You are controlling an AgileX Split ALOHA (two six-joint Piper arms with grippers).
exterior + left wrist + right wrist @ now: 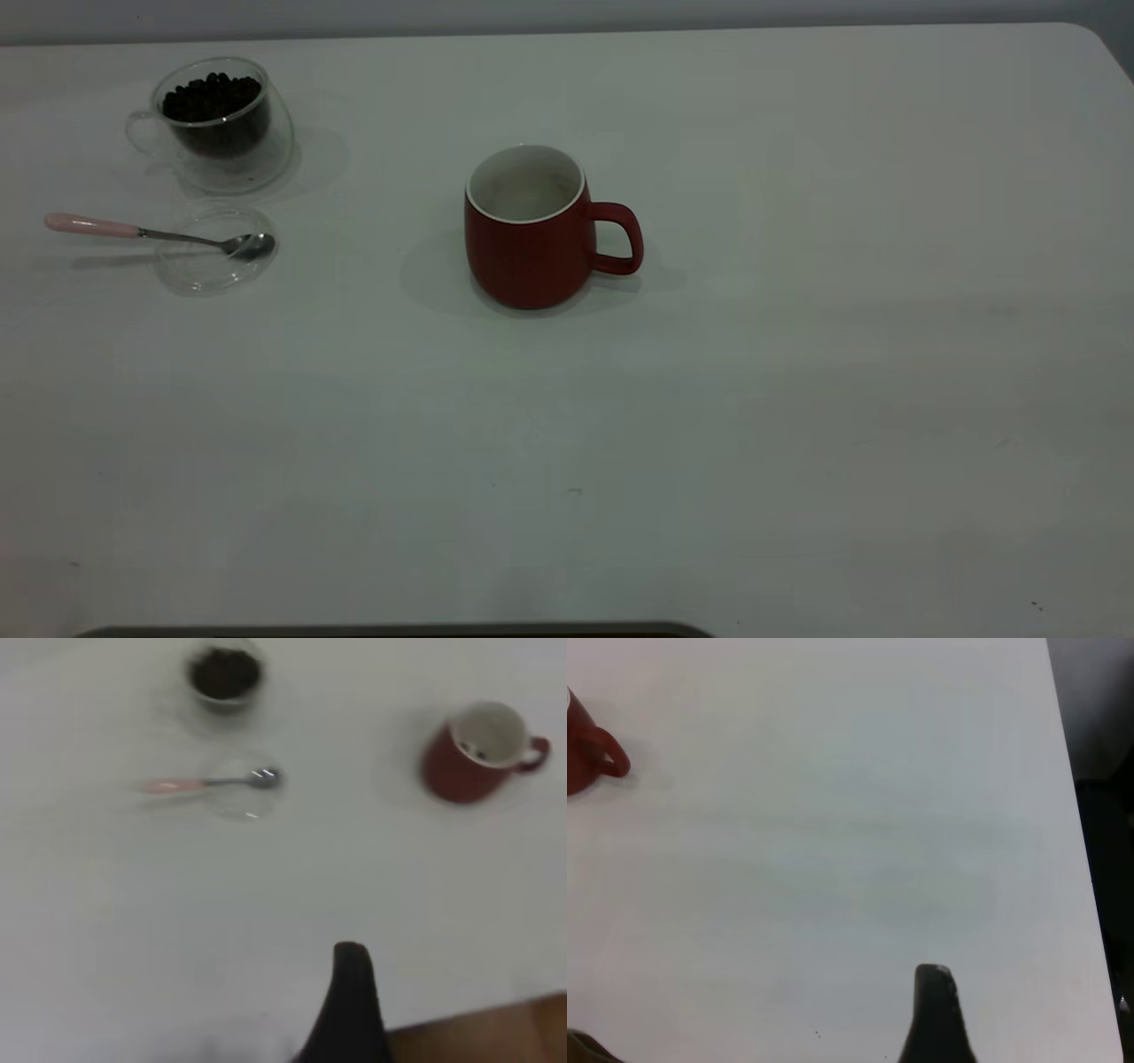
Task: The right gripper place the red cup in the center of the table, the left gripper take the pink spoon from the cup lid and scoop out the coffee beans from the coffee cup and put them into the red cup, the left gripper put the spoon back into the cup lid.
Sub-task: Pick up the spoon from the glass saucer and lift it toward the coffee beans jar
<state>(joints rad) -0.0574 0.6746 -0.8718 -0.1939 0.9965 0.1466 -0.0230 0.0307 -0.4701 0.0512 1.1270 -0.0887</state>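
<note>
The red cup [532, 257] stands upright near the middle of the table [797, 354], handle to the right. In the left wrist view the red cup [461, 771] holds a few dark specks. The clear coffee cup [221, 146] with coffee beans [213, 96] stands at the far left. In front of it, the pink spoon [142, 232] rests with its bowl in the cup lid [208, 270] and its handle sticking out left. Neither gripper shows in the exterior view. Only a black part of the left gripper [353, 992] and of the right gripper [935, 1010] shows, both far from the objects.
The right wrist view shows the red cup's handle [607, 757] at its edge and the table's side edge [1076, 815] with dark floor beyond. A brown surface [478, 1036] lies past the table's near edge. A dark strip [399, 631] runs along the front.
</note>
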